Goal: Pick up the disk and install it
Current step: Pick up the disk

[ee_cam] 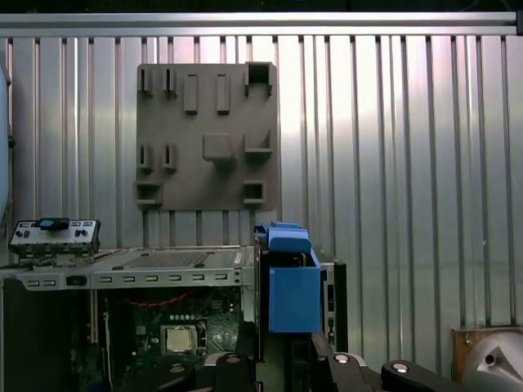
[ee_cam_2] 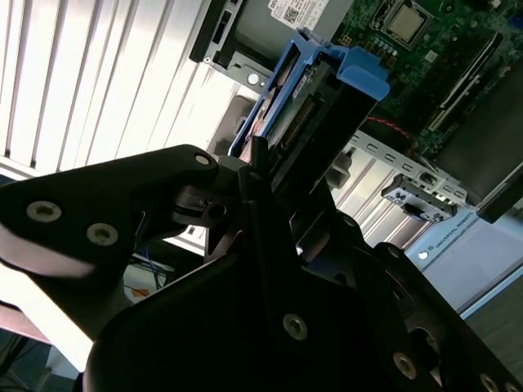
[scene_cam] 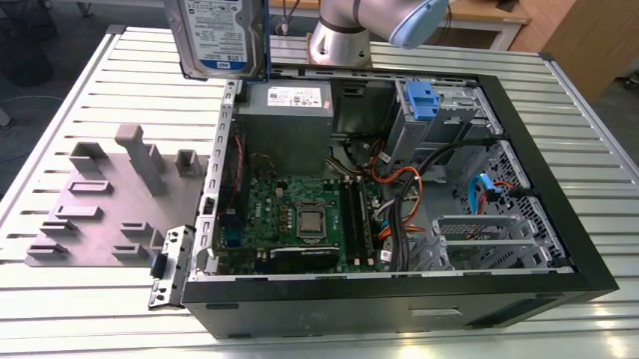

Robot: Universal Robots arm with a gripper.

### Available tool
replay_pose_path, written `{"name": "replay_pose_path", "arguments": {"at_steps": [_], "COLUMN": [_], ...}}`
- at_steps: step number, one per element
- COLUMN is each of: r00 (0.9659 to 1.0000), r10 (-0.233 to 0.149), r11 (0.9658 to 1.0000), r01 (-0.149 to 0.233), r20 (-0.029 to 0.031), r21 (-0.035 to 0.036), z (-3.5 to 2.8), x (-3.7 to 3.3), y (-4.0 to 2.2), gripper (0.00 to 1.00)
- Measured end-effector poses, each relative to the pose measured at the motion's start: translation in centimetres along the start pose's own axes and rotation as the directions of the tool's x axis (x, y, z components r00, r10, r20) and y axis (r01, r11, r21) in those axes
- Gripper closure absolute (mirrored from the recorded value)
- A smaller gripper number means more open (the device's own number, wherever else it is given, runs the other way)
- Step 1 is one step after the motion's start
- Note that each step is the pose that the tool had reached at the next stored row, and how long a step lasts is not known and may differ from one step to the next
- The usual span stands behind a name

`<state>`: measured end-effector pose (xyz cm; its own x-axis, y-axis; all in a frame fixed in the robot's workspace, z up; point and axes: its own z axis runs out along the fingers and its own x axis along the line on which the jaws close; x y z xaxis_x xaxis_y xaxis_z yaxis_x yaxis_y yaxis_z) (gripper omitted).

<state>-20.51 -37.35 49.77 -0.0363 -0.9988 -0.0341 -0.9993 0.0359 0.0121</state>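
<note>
The disk [scene_cam: 212,34] is held upright in the air at the far end of the scene, towards the exterior view's left, with its white-and-blue label turned to that camera. In the second wrist view it is seen edge-on, clamped between the black fingers of the gripper [ee_cam_2: 265,167], which is closed on it; its blue-railed end is pointed towards the open computer case [scene_cam: 589,247]. The disk's lower edge is seen over the case's far left corner, beside the power-supply box [scene_cam: 284,112]; whether it is clear of the rim cannot be told.

The case is laid on its side with the cover off, so the whole interior is exposed from above. One motherboard [scene_cam: 299,217] is seen near the middle, one power-supply box at the far left, and one blue latch [scene_cam: 420,101] is on the drive cage at the far right. Cables are strung between the board and the cage.

On the exterior view's left of the case, one grey fixture plate [scene_cam: 105,206] is laid flat on the slatted metal table [scene_cam: 60,299], with bare slats around it. One arm [scene_cam: 349,34] is seen behind the case.
</note>
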Motion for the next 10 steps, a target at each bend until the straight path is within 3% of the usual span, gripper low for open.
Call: {"name": "replay_pose_path", "arguments": {"at_steps": [10], "r00": [1.0000], "r10": [0.000], "r11": [1.0000], "r01": [0.000], "r20": [-0.0001], "r21": [0.0000], "z": [-0.02], "x": [-0.06], "y": [-1.70], "gripper": [0.65]}}
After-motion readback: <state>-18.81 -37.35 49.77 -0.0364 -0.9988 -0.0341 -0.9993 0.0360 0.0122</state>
